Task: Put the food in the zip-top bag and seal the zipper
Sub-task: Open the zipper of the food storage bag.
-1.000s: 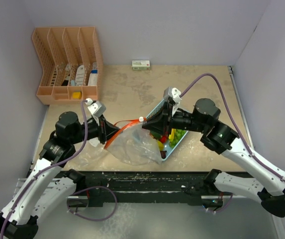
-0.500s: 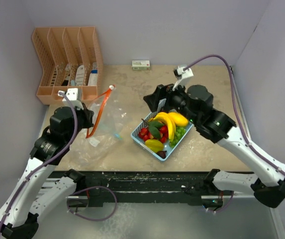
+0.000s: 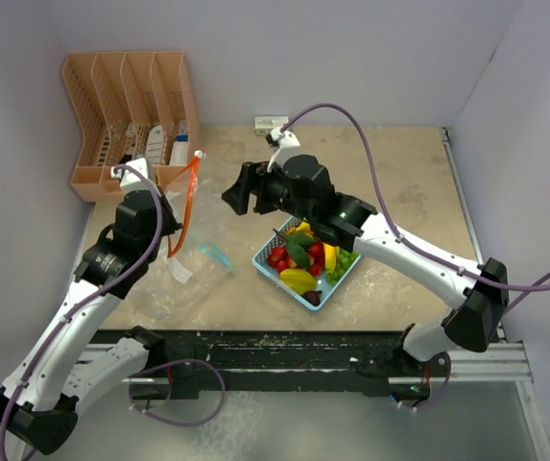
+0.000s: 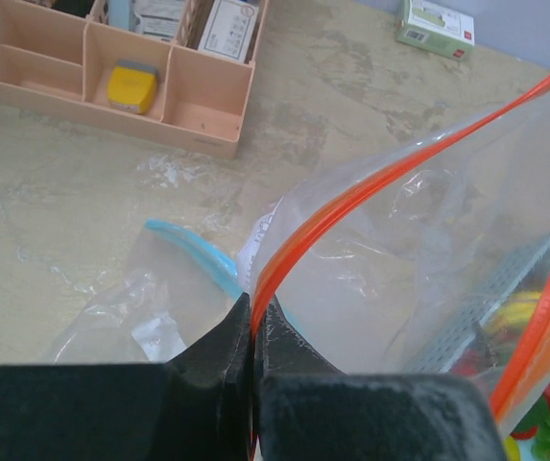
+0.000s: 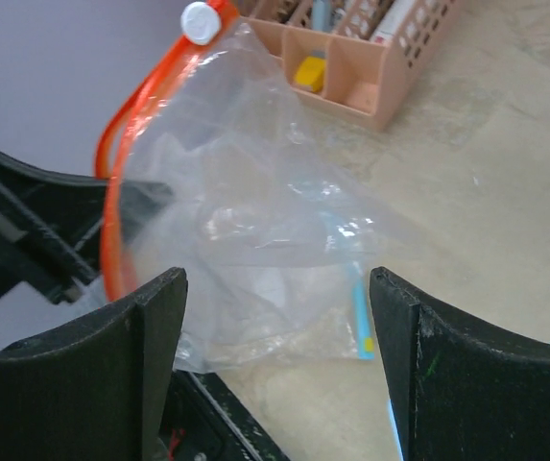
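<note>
Your left jaws are pinched fully together on the orange zipper rim (image 4: 351, 206) of the zip-top bag (image 4: 428, 259), at the strip's lower end. The clear plastic hangs from that grip with its mouth gaping and the white slider (image 3: 200, 154) at the top, close to the peach organizer (image 3: 131, 106). Behind the jaws, the left arm (image 3: 92, 298) climbs from its base at the near-left corner and bends in over the worktop (image 3: 399, 182).

Your right jaws stand wide apart and hold nothing. Their 2 fingers (image 5: 150, 336) frame the bag without touching it. The right arm (image 3: 399, 254) stretches from the near-right edge across the basket (image 3: 337, 283), wrist raised, jaws aimed left at the bag.

The food (image 3: 298, 279) sits in that light-blue basket, well apart from the bag — yellow, red, green and dark purple pieces.

Some of the food is covered by the right forearm in the top view. Through the left wrist camera it shows partly as a blur behind plastic and partly uncovered at the frame's lower right edge, where the bag is cut off. A second clear bag with a blue strip (image 3: 215, 255) lies flat under the hanging one. The small box (image 4: 435, 26) at the back is partly hidden from above.
</note>
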